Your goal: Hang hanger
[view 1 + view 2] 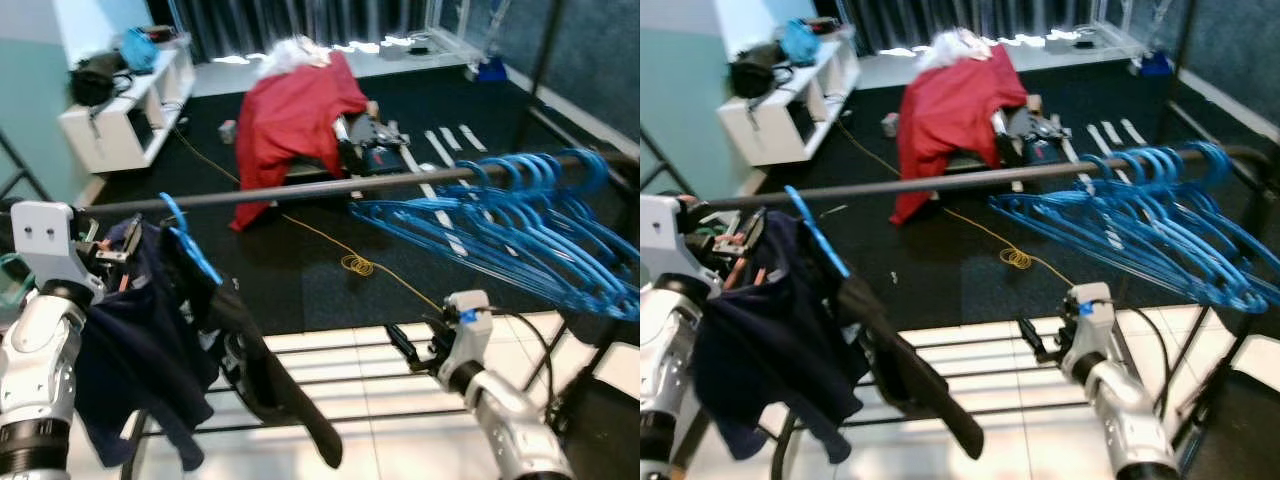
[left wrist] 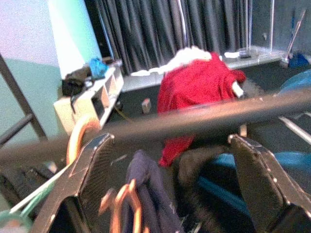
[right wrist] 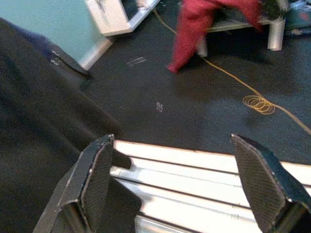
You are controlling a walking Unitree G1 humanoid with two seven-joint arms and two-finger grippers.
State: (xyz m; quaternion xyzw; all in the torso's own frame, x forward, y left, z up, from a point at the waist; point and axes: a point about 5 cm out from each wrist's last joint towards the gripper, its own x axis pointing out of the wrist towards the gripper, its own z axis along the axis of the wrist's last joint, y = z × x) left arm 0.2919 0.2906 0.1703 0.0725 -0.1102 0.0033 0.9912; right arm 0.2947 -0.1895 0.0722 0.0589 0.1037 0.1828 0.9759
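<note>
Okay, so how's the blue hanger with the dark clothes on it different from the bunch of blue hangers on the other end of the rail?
The blue hanger with dark clothes hangs near the rail's left end, close to the left gripper, whose fingers are open. The bunch of blue hangers is crowded together at the right end. The first carries dark garments; the bunch is bare. Both are blue and hooked over the same rail.

We saw daylight glaring white under the far curtains (image 1: 300, 20), washing the floor there. Both wrist views were soft with blur; the near rail (image 2: 194, 121) was out of focus.
</note>
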